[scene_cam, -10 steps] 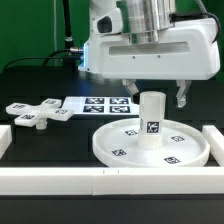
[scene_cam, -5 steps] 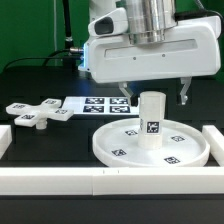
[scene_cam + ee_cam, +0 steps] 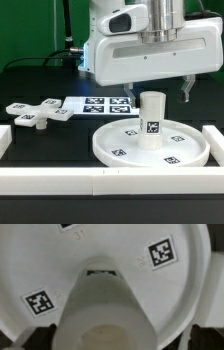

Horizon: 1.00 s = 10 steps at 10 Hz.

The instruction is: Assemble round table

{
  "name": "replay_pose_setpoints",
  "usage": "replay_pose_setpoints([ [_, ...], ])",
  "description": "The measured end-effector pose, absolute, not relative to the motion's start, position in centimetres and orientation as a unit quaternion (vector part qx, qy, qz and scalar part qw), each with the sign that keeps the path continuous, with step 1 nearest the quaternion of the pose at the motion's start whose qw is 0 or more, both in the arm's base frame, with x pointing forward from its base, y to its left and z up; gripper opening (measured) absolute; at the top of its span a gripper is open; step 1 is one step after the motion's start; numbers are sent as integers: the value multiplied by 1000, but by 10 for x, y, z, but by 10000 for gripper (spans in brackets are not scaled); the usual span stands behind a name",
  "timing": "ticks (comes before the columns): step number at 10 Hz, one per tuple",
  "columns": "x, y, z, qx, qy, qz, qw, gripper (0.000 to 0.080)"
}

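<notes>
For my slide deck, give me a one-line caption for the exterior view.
Open tool hovering over short white plastic cylinder leg standing upright on large round white rimmed disc.

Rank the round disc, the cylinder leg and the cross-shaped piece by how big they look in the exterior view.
1. Round disc: clearly largest.
2. Cross-shaped piece and cylinder leg: about alike. The cross spreads wider and the leg stands taller, so they are left unranked.

Even bright light, blurry wrist view

Pincer vertical, tips downward — fingers wide apart
</notes>
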State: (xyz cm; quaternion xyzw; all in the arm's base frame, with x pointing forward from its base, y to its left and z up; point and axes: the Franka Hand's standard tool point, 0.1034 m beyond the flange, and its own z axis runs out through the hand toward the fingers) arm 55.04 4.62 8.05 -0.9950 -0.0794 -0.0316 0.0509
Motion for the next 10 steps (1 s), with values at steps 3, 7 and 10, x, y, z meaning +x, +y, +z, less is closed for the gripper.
replay_pose_setpoints([
  [3,548,47,78,-976,-210,-34,36,649],
  [7,547,49,78,-919,-394,-22,6,649],
  [10,548,43,79,-865,-501,-13,-7,649],
])
